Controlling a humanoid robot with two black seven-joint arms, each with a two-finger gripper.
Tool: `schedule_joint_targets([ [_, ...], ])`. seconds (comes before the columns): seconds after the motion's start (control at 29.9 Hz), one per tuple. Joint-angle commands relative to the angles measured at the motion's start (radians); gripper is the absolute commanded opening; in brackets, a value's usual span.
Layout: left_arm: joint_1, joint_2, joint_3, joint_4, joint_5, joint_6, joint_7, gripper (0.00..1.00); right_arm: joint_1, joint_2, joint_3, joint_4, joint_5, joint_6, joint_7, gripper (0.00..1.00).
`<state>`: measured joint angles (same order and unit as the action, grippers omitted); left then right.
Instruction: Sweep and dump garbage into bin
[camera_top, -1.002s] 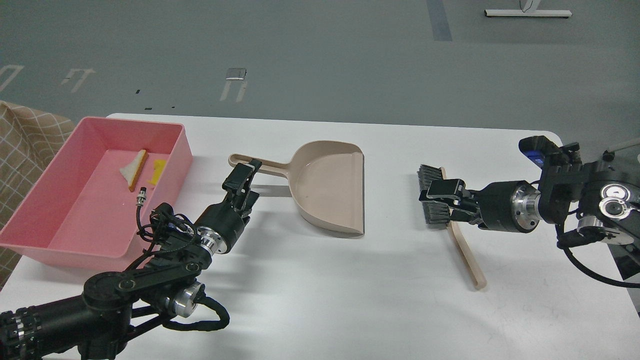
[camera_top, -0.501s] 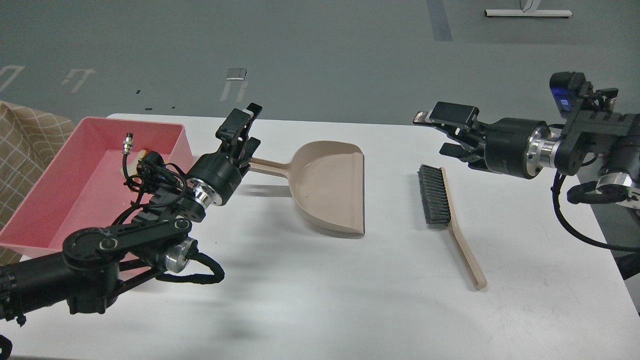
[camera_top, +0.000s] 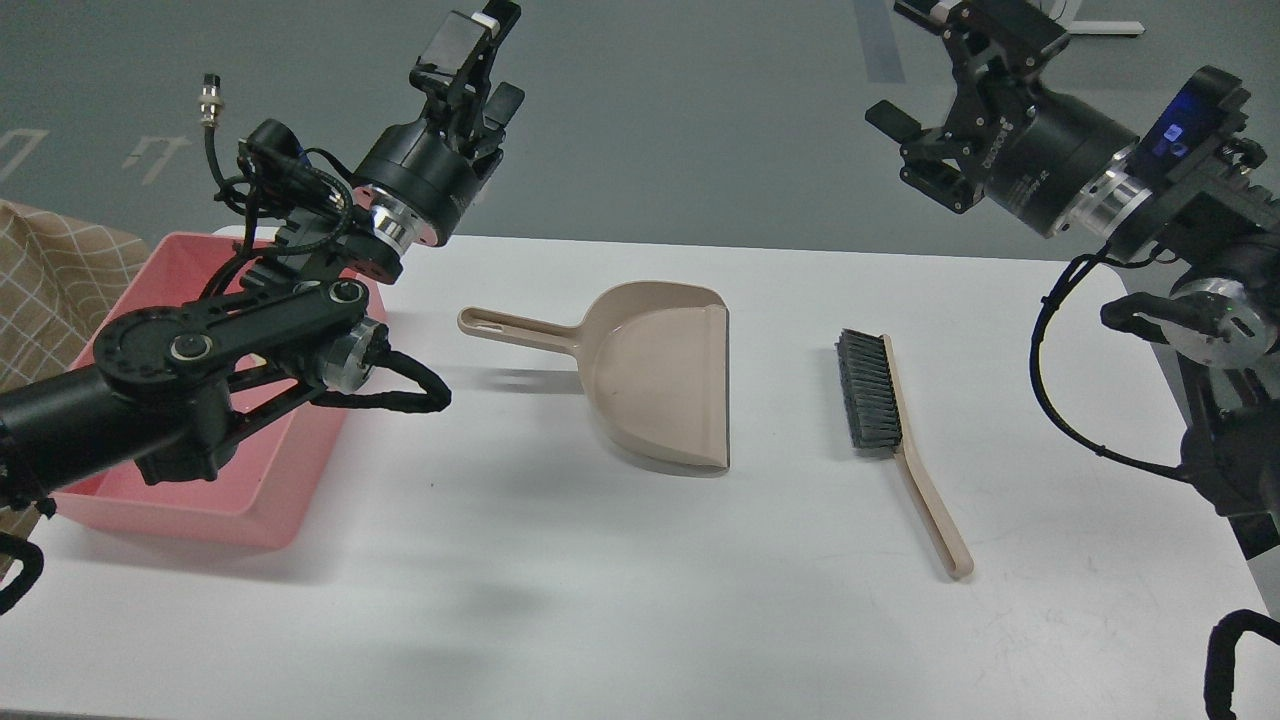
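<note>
The pink bin stands at the table's left edge, mostly covered by my left arm. The yellow chunk and the bread slice are hidden behind that arm. The beige dustpan lies empty at the table's middle, handle pointing left. The black-bristled brush lies flat to its right, its beige handle pointing towards the front. My left gripper is open and empty, raised high above the table's back left. My right gripper is open and empty, raised high above the back right.
A white table carries everything. A checked brown cloth lies beyond the table's left edge. Grey floor lies behind the table. My right arm's body hangs over the table's right edge.
My right gripper has left the brush head and risen up and back. My left gripper has risen from beside the dustpan handle. Dustpan and brush lie still; the left arm now covers the bin's contents.
</note>
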<state>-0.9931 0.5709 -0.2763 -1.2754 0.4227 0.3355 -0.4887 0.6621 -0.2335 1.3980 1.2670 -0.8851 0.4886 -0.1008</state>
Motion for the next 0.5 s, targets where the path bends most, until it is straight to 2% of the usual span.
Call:
schedule_joint_targets([
  [0.0, -0.015, -0.006, -0.086, 0.068, 0.001, -0.130, 0.000, 0.98, 0.053, 0.046, 0.067, -0.098, 0.024, 0.000, 0.084, 1.00],
  [0.1, -0.010, -0.017, -0.165, 0.119, -0.004, -0.240, 0.000, 0.98, 0.092, 0.060, 0.091, -0.172, 0.113, 0.000, 0.092, 1.00],
  [0.17, -0.012, -0.055, -0.222, 0.207, -0.008, -0.352, 0.000, 0.98, 0.140, 0.062, 0.090, -0.262, 0.233, 0.000, 0.090, 1.00],
  [0.3, -0.010, -0.101, -0.285, 0.313, -0.010, -0.467, 0.000, 0.98, 0.174, 0.072, 0.070, -0.376, 0.372, 0.000, 0.061, 1.00],
  [0.37, -0.009, -0.121, -0.310, 0.373, -0.010, -0.533, 0.000, 0.98, 0.212, 0.089, 0.047, -0.486, 0.458, 0.000, -0.012, 1.00],
  [0.4, -0.009, -0.124, -0.311, 0.386, -0.010, -0.544, 0.000, 0.98, 0.224, 0.092, 0.045, -0.514, 0.483, 0.000, -0.037, 1.00],
  [0.43, -0.009, -0.134, -0.311, 0.407, -0.010, -0.564, 0.000, 0.98, 0.241, 0.101, 0.044, -0.567, 0.533, 0.000, -0.087, 1.00],
  [0.47, -0.009, -0.137, -0.311, 0.416, -0.012, -0.573, 0.000, 0.98, 0.247, 0.109, 0.044, -0.595, 0.555, 0.000, -0.115, 1.00],
])
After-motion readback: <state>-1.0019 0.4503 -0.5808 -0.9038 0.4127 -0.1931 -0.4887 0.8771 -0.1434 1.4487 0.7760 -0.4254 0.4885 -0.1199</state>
